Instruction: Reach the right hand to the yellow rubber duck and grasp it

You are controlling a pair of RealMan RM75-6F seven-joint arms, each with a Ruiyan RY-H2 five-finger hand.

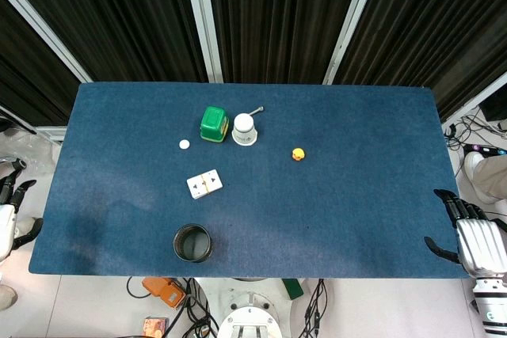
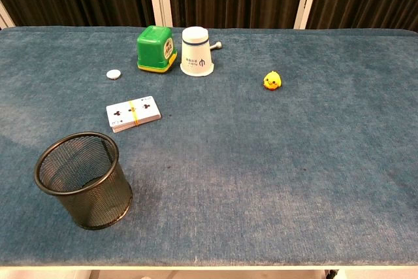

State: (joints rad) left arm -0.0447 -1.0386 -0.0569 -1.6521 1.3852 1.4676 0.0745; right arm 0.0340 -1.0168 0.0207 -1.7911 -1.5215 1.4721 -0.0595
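Note:
The yellow rubber duck (image 1: pixel 298 153) (image 2: pixel 272 81) sits alone on the blue table, right of the middle. My right hand (image 1: pixel 467 235) hangs at the table's front right corner, well away from the duck, with its fingers spread and nothing in it. My left hand (image 1: pixel 11 213) is off the table's left edge, fingers apart and empty. Neither hand shows in the chest view.
A green box (image 1: pixel 214 124) (image 2: pixel 155 48) and an upturned white cup (image 1: pixel 244 129) (image 2: pixel 196 51) stand at the back middle. A small white disc (image 1: pixel 184 145), a banded card deck (image 1: pixel 204 184) (image 2: pixel 133 114) and a black mesh cup (image 1: pixel 192 243) (image 2: pixel 85 179) lie to the left.

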